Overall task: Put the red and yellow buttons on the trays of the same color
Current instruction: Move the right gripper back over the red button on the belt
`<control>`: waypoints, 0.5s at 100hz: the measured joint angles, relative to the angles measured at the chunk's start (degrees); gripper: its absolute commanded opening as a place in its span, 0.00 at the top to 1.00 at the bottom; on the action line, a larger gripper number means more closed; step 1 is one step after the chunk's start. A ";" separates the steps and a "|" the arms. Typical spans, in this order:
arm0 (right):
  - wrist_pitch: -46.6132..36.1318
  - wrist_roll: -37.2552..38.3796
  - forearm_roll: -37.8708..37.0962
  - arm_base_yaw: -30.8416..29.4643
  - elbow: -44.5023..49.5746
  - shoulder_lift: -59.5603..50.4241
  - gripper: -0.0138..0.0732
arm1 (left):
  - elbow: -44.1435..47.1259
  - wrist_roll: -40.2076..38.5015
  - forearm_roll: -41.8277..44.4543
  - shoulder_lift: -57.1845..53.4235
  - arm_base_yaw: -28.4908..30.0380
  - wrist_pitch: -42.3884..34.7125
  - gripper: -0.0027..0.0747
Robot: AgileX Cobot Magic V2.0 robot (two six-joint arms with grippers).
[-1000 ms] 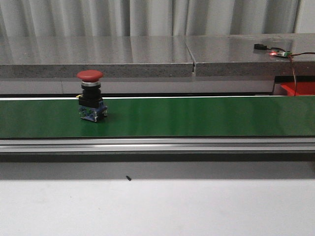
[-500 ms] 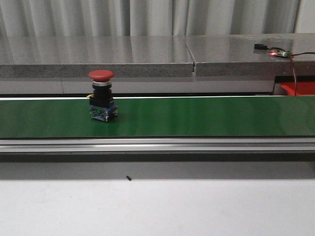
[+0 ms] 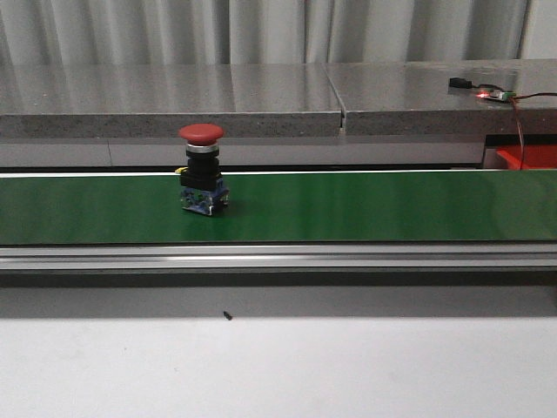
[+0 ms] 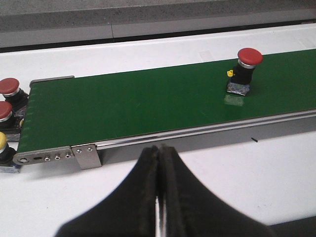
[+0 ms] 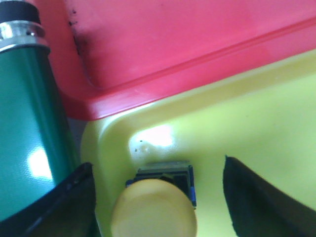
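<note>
Front view: red button [image 3: 203, 171] stands upright on green belt [image 3: 365, 207], left of centre; no hand visible; red tray [image 3: 529, 157] edge at far right.

Left wrist view: left hand [image 4: 159, 192] closed, empty, over white bench [image 4: 276, 168]. Three more buttons [image 4: 8, 87] just off belt end.

Right wrist view: right hand [image 5: 158, 195] open, fingers either side of yellow button [image 5: 154, 211] sitting in yellow tray [image 5: 256, 113] corner, beside red tray.

Grey speckled stone counter [image 3: 174, 100] runs across the back w/ a seam right of centre; pale pleated curtain [image 3: 261, 30] hangs behind the counter; small circuit board [image 3: 494, 94] w/ lit red LED sits on the counter's right end; white tabletop [image 3: 278, 370] in front of the counter, w/ a grey shadow band along the belt's front.
</note>
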 measured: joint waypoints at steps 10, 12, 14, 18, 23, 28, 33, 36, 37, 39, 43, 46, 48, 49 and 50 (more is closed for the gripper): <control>0.00 0.00 0.00 0.00 0.00 -1.78 0.21 | 0.00 0.00 0.00 0.00 0.00 0.00 0.99; 0.00 0.00 0.00 0.00 0.00 -2.32 0.21 | 0.00 0.00 0.00 0.00 0.00 0.00 0.99; 0.00 0.00 0.00 0.00 0.00 -2.86 0.21 | 0.00 0.00 0.00 0.00 0.00 0.00 0.99; 0.00 0.00 0.00 0.00 0.00 -4.05 0.21 | 0.00 0.00 0.00 0.00 0.00 0.00 0.99; 0.11 0.12 0.00 0.28 0.00 -5.53 0.21 | 0.00 0.00 0.00 0.00 0.00 0.00 0.99; 0.34 0.12 0.00 0.84 0.00 -7.08 0.21 | 0.00 0.00 0.00 0.00 0.00 0.00 0.99; 0.76 0.12 0.00 1.69 0.00 -8.62 0.21 | 0.00 0.00 0.00 0.00 0.00 0.00 0.99; 0.89 0.12 0.00 2.27 0.00 -9.72 0.21 | 0.00 0.00 0.00 0.00 0.00 0.00 0.99; 0.89 0.12 0.00 2.58 0.00 -9.93 0.21 | 0.00 0.00 0.00 0.00 0.00 0.00 0.99; 1.17 0.12 0.00 3.06 0.00 -10.59 0.21 | 0.00 0.00 0.00 0.00 0.00 0.00 0.99; 1.70 0.12 0.00 3.86 0.00 -11.81 0.21 | 0.00 0.00 0.00 0.00 0.00 0.00 0.99; 2.09 0.12 0.00 4.69 0.00 -12.55 0.21 | 0.00 0.00 0.00 0.00 0.00 0.00 0.99; 2.40 0.12 0.00 5.21 0.00 -13.08 0.21 | 0.00 0.00 0.00 0.00 0.00 0.00 0.99; 2.52 0.12 0.00 5.38 0.00 -13.24 0.21 | 0.00 0.00 0.00 0.00 0.00 0.00 0.99; 2.77 0.01 0.00 5.56 0.00 -13.56 0.21 | 0.00 0.00 0.00 0.00 0.00 0.00 0.99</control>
